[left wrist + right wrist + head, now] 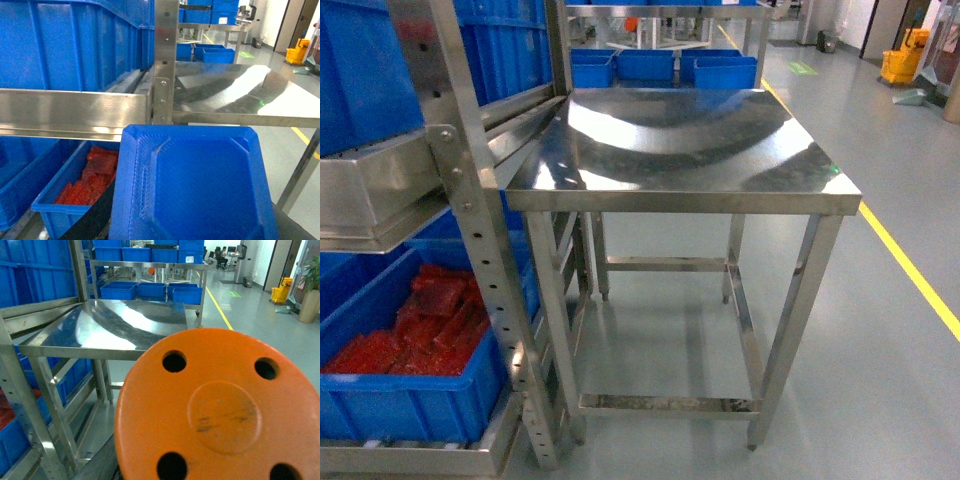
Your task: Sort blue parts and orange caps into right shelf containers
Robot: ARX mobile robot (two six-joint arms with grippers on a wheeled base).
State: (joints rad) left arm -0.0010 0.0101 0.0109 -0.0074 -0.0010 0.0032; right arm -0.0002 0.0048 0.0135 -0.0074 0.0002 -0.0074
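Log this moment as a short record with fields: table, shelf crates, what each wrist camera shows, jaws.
table: stainless steel table, nothing visible on its top
lower shelf crate: blue crate holding red parts
upper shelf: large blue crates on the steel rack
left wrist view: blue part fills the foreground
right wrist view: orange cap with round holes fills the foreground
far crates: blue crates behind the table
jaws: partly visible at the bottom of the left wrist view

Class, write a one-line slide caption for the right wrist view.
Orange cap fills the foreground, steel table behind.
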